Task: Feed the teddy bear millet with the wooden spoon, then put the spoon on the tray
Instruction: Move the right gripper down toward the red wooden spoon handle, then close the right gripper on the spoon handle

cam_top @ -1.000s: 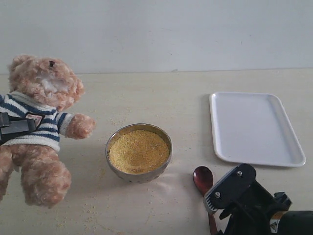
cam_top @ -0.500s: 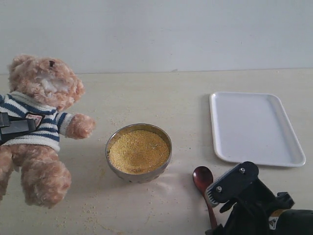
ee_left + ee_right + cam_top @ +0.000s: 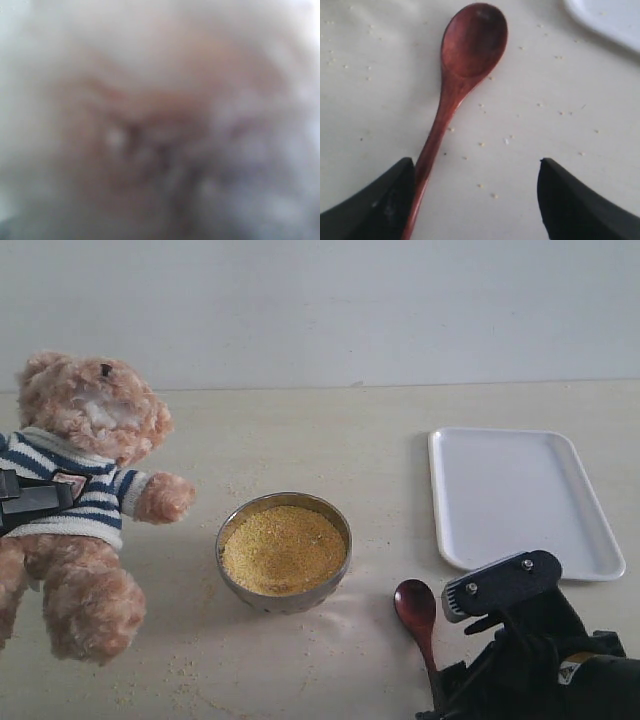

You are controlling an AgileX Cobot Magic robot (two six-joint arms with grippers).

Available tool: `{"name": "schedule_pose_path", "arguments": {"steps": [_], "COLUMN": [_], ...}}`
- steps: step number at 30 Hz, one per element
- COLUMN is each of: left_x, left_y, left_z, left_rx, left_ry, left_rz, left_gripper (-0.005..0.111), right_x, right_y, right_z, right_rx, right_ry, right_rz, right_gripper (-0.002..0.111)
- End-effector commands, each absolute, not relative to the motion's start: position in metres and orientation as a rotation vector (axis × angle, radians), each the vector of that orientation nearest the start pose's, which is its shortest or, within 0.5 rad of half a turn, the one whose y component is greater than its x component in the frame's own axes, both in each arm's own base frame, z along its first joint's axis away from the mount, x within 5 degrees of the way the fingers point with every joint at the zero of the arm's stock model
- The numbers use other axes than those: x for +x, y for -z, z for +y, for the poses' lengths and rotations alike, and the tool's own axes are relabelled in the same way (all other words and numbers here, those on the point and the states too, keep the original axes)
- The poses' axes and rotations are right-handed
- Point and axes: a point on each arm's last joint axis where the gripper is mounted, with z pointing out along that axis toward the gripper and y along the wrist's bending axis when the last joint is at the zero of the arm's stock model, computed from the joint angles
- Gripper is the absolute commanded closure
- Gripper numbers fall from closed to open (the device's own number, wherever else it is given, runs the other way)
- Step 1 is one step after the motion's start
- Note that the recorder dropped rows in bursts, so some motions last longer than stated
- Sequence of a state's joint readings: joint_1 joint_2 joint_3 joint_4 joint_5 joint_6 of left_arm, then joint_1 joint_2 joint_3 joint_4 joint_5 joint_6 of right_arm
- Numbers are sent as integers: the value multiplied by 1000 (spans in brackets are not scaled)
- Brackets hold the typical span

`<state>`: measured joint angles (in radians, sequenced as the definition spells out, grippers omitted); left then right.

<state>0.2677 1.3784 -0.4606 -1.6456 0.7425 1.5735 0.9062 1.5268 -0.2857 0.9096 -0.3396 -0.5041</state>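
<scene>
Take the metal bowl as the reference point. It stands on the table and is filled nearly to the rim with the millet. In the exterior view the teddy bear is to the left of the bowl and apart from it, one paw stretched toward it. The left gripper appears to be clamped on the bear's torso: a black finger lies across the striped shirt, and the left wrist view shows only blurred fur. This hold most likely props the bear upright with its face turned toward the bowl, ready for feeding. The wooden spoon lies flat on the table to the right of the bowl and nearer the camera, its scoop up and empty, its handle pointing away from the bowl. The right gripper hangs over the handle with its jaws spread wide. It holds nothing; the handle passes just beside the inner face of one finger. This looks like the pick-up approach, and the jaws will likely need centring on the handle before they close. The tray is to the right of the bowl, beyond the spoon. Loose grains lie scattered around the bowl. The shirt's shield badge and a small sticker on the right arm carry no legible writing.
</scene>
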Motion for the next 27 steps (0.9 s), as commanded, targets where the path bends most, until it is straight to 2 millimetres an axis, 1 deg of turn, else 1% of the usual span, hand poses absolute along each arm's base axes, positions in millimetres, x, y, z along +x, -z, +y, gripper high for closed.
{"name": "schedule_pose_path", "arguments": {"steps": [1, 5, 10, 14, 21, 23, 27], "left_x": [226, 226, 226, 226, 226, 226, 226], "left_y": [-195, -195, -195, -195, -195, -195, -195], "left_z": [-3, -3, -2, -2, -2, -2, -2], "left_rx": [-47, -47, -52, -55, -55, -55, -55], "left_ry": [780, 780, 782, 782, 782, 782, 782], "left_rz": [2182, 2182, 2179, 2178, 2178, 2178, 2178], "left_gripper": [102, 102, 102, 102, 102, 102, 102], "right_x": [146, 145, 137, 132, 133, 133, 133], "right_y": [-117, -117, -115, -112, -113, -113, -113], "right_z": [139, 140, 146, 146, 146, 146, 146], "right_rx": [-493, -512, -659, -686, -681, -680, -677], "right_ry": [-174, -183, -244, -272, -267, -266, -264], "right_rz": [2380, 2390, 2441, 2498, 2488, 2486, 2481], "right_gripper": [41, 41, 41, 41, 41, 44, 57]}}
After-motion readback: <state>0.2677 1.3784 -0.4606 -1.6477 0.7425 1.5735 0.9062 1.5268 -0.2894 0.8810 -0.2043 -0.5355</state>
